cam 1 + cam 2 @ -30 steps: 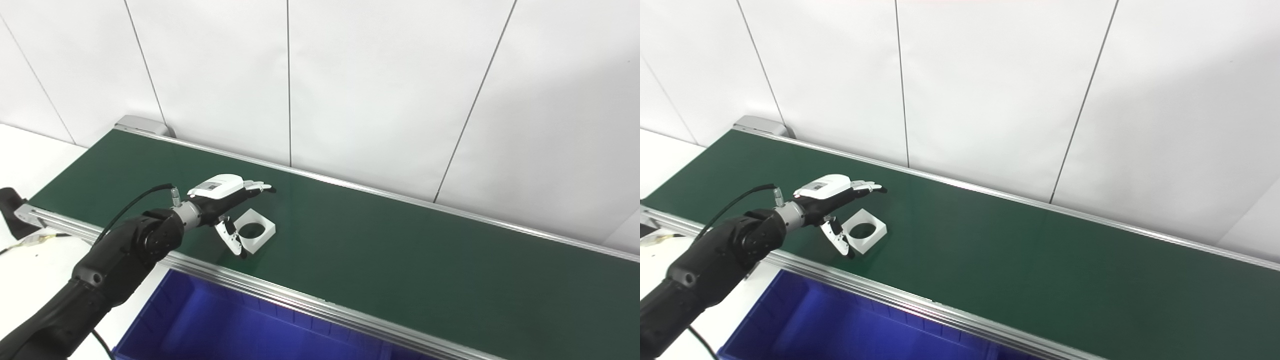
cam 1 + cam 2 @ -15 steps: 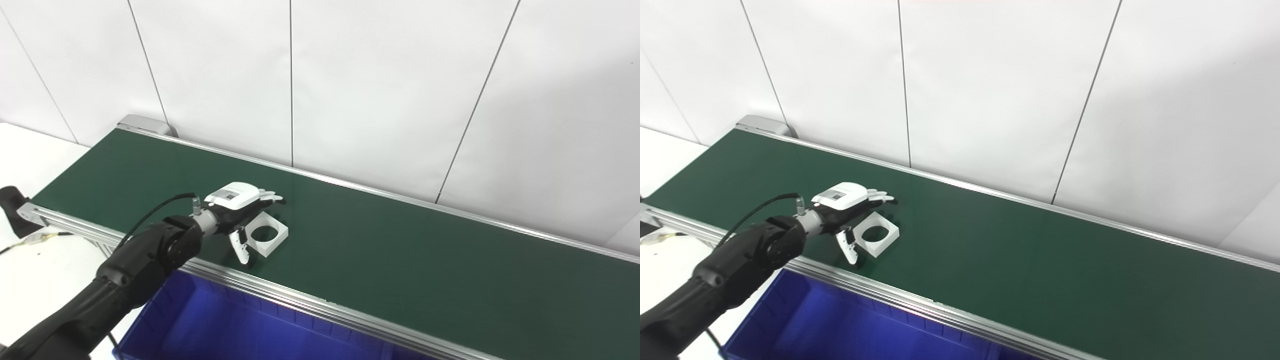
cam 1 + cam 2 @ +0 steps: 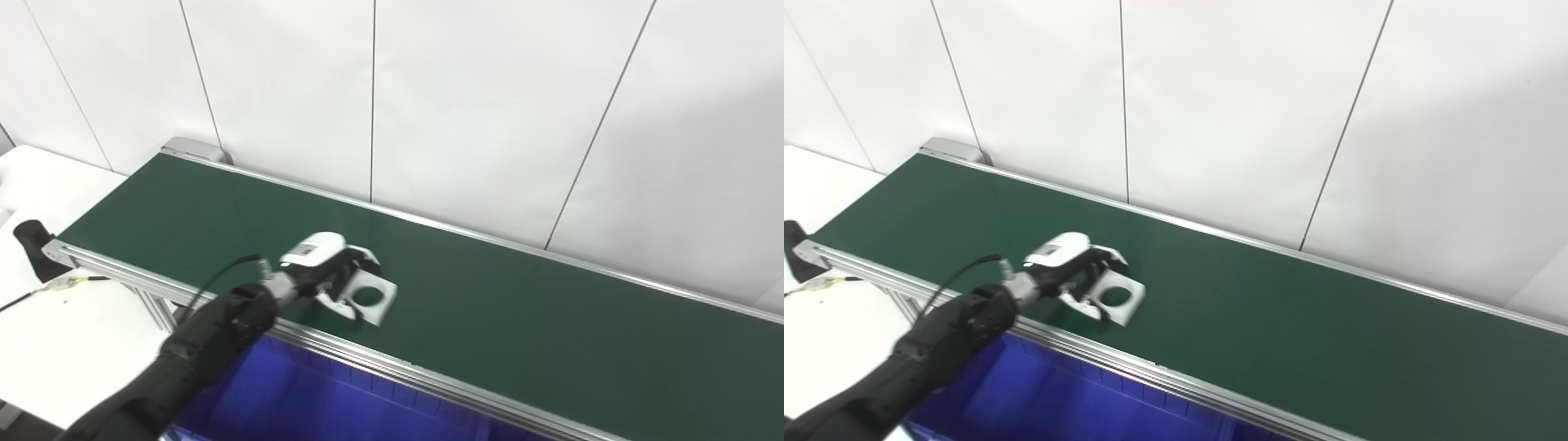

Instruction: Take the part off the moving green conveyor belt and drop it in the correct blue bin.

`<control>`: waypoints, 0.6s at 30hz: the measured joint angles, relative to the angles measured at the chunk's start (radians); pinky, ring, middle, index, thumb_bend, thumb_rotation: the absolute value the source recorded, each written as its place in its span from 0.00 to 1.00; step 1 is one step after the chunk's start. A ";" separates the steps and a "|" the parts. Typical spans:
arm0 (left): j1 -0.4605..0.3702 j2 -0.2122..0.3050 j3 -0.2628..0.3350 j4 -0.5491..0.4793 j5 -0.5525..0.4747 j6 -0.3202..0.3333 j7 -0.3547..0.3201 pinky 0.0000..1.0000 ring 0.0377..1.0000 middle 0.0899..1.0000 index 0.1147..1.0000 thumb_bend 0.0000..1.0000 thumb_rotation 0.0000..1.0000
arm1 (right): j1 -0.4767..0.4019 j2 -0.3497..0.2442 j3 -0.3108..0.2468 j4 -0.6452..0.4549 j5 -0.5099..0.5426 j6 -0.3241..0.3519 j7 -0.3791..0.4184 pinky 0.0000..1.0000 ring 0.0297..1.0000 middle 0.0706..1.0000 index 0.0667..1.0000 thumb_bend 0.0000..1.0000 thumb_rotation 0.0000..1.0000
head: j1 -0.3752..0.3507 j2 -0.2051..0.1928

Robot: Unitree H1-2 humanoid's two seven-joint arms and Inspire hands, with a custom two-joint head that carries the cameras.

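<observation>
The part (image 3: 372,298) is a white square plate with a round hole, near the front edge of the green conveyor belt (image 3: 539,324). My left hand (image 3: 323,267) is closing on it: fingers curl over its far edge and the thumb presses its near edge. The part looks tilted, with a shadow beneath it. The same hand (image 3: 1072,264) and part (image 3: 1119,299) show in the right eye view. A blue bin (image 3: 318,401) lies just below the belt's front rail. My right hand is out of sight.
An aluminium rail (image 3: 429,383) runs along the belt's front edge, between the belt and the bin. A white panelled wall (image 3: 465,104) stands behind the belt. A white table (image 3: 73,331) with a cable lies at the left, past the belt's end.
The left hand's fingers are closing from open onto the part. Hand and part sit further right along the belt. The whole picture has also shifted a little.
</observation>
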 measured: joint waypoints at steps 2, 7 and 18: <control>-0.011 0.000 -0.009 -0.019 0.001 0.017 -0.029 0.39 0.40 0.46 0.43 0.50 0.00 | 0.003 0.002 -0.001 -0.002 0.000 0.000 -0.004 0.90 0.84 0.82 0.90 0.60 0.13 | -0.002 0.002; -0.013 0.002 -0.011 -0.055 -0.002 0.078 -0.085 0.35 0.38 0.43 0.45 0.50 0.00 | 0.017 -0.001 0.002 -0.002 -0.001 0.000 -0.013 0.88 0.82 0.81 0.89 0.60 0.13 | -0.005 0.008; 0.035 0.054 0.041 -0.106 -0.053 0.108 -0.111 0.36 0.38 0.43 0.44 0.50 0.00 | 0.006 0.006 0.027 -0.010 -0.017 -0.010 -0.033 0.86 0.82 0.81 0.89 0.61 0.16 | -0.028 0.021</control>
